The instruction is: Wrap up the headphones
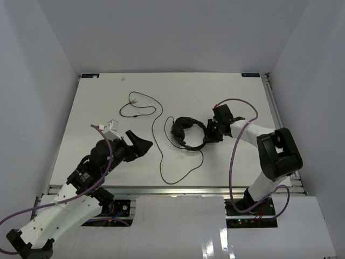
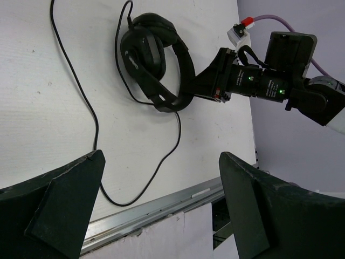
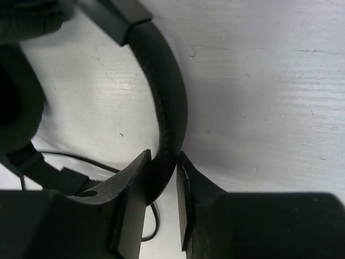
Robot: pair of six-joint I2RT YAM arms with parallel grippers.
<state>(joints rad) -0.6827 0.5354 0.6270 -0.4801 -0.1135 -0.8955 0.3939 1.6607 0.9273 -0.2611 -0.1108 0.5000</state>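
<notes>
The black headphones [image 1: 183, 132] lie on the white table, right of centre, their earcups [image 2: 145, 51] to the left and their headband [image 3: 172, 108] arching toward the right arm. My right gripper [image 3: 163, 156] is shut on the headband, one finger pressed against each side, and shows from the side in the left wrist view [image 2: 202, 89]. The thin cord [image 1: 161, 156] snakes left and toward the front, then up to its plug [image 1: 133, 101] at the back. My left gripper [image 1: 141, 147] hovers open, left of the cord, with nothing between its fingers [image 2: 70, 199].
The table's metal front rail [image 2: 161, 208] runs just below the cord's nearest loop. A purple cable [image 1: 234, 156] hangs along the right arm, another [image 1: 102, 162] along the left arm. White walls enclose the table on three sides.
</notes>
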